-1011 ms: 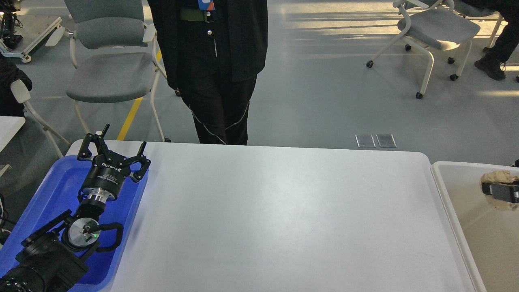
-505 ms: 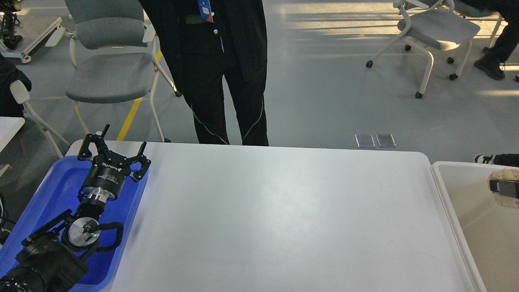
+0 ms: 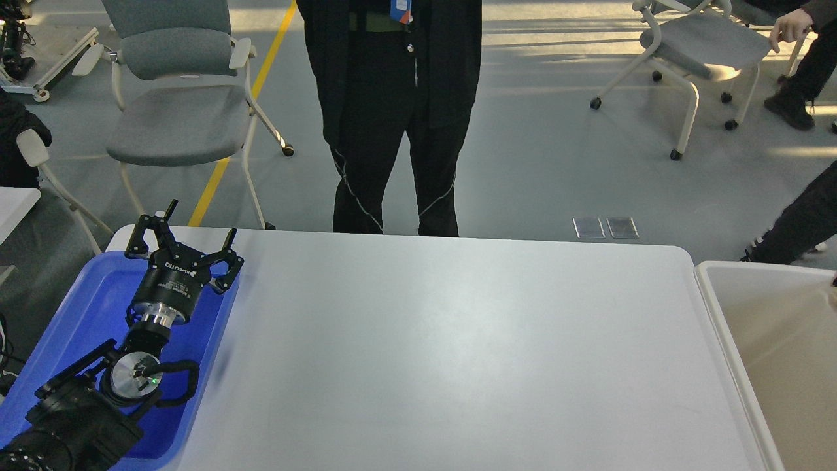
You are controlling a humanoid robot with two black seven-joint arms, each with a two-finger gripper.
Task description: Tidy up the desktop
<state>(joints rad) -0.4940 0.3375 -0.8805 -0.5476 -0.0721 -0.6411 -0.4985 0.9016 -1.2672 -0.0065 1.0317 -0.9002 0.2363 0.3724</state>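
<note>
The desktop [image 3: 458, 353] is a wide white tabletop with rounded corners, and I see nothing lying on its bare surface. My left gripper [image 3: 196, 226] hovers over the far right corner of the blue tray [image 3: 98, 294] at the table's left end. Its two fingers are spread apart and hold nothing. My right gripper is out of view. The off-white bin [image 3: 771, 353] stands at the right edge, and the part in view holds nothing.
A person in black [image 3: 392, 118] stands just behind the table's far edge. A grey chair [image 3: 176, 111] stands behind the left corner, another chair [image 3: 700, 46] at the far right. A second person's leg [image 3: 798, 222] shows behind the bin.
The dark thing with beige material over the bin has slid right out of view. The standing person has stepped right. A leg has come in behind the bin. My left arm has not moved.
</note>
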